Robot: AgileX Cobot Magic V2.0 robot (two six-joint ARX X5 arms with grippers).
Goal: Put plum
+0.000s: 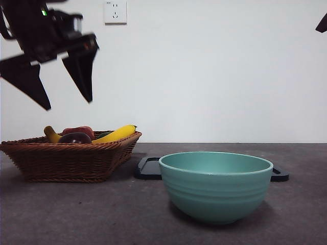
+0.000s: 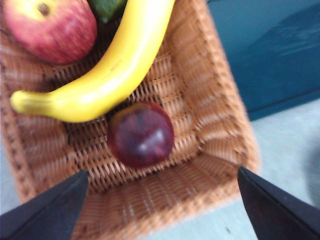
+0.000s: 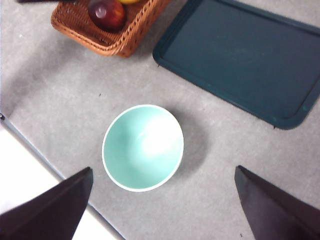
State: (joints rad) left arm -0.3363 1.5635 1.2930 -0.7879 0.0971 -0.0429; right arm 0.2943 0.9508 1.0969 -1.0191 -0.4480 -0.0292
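The plum, dark maroon and glossy, lies in the wicker basket beside a yellow banana. It also shows in the front view and the right wrist view. My left gripper hangs open and empty above the basket; in the left wrist view the gripper is right over the plum. My right gripper is open and empty, high above the teal bowl, and shows only as a black tip at the front view's top right corner.
A red apple and a green fruit also lie in the basket. The teal bowl stands in front of a dark flat tray, which also shows in the right wrist view. The table edge is near.
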